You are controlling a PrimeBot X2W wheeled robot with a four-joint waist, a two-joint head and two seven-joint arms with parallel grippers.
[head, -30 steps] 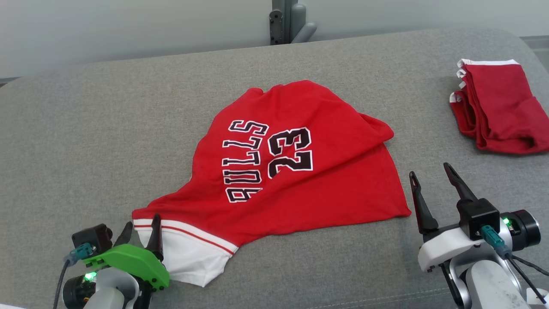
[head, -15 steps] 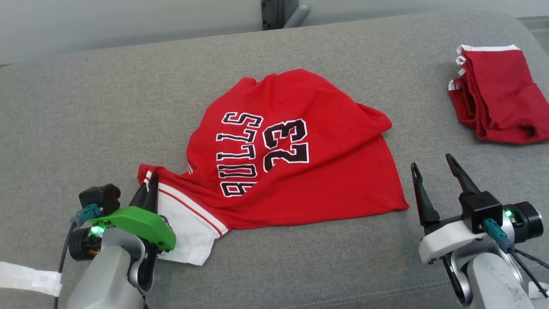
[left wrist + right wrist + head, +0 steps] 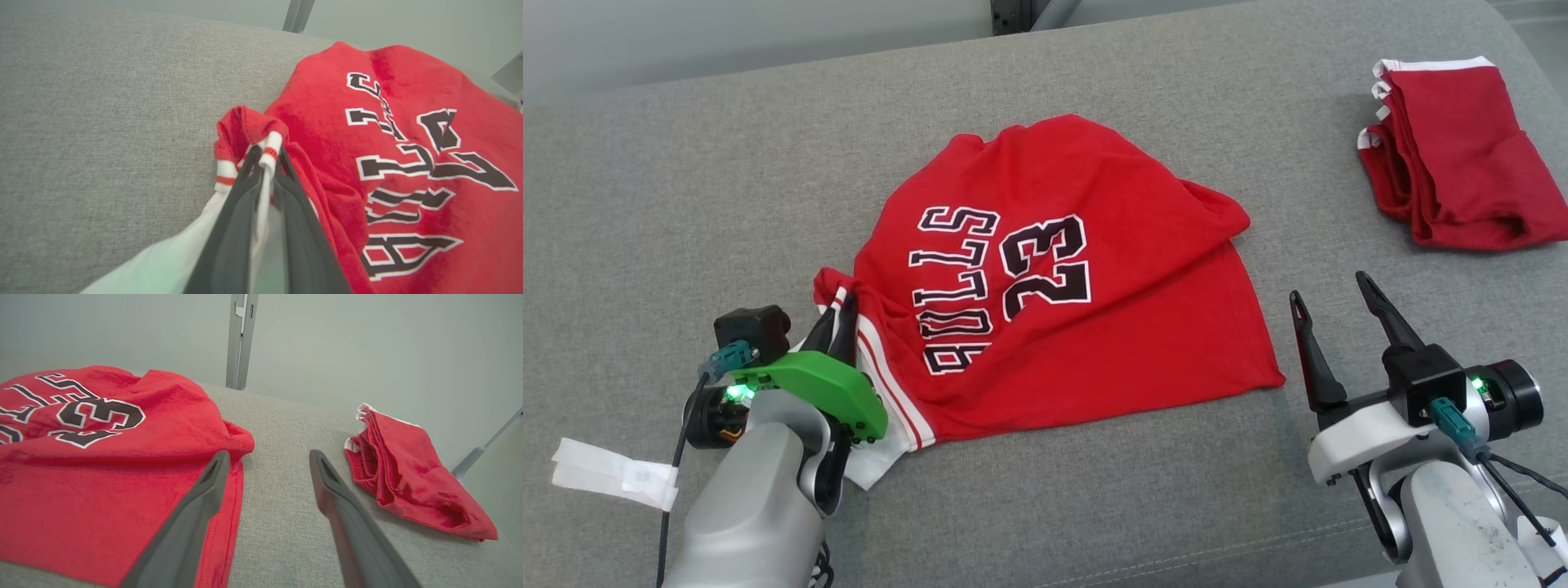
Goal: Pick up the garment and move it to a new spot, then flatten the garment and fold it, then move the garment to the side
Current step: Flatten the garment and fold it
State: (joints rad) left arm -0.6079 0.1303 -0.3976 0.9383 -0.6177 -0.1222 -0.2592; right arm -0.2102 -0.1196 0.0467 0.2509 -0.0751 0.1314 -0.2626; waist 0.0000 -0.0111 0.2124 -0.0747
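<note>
Grey cloth surface point(image 3: 686, 204), red garment point(image 3: 1094, 327), pale wall point(image 3: 367, 343)

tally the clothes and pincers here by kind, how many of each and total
printed jerseys: 1, the BULLS 23 jersey
plain folded clothes: 1, the folded red garment at far right
pincers: 2, the left pincer shut on the jersey's white-trimmed edge, the right pincer open beside the jersey
total: 4
</note>
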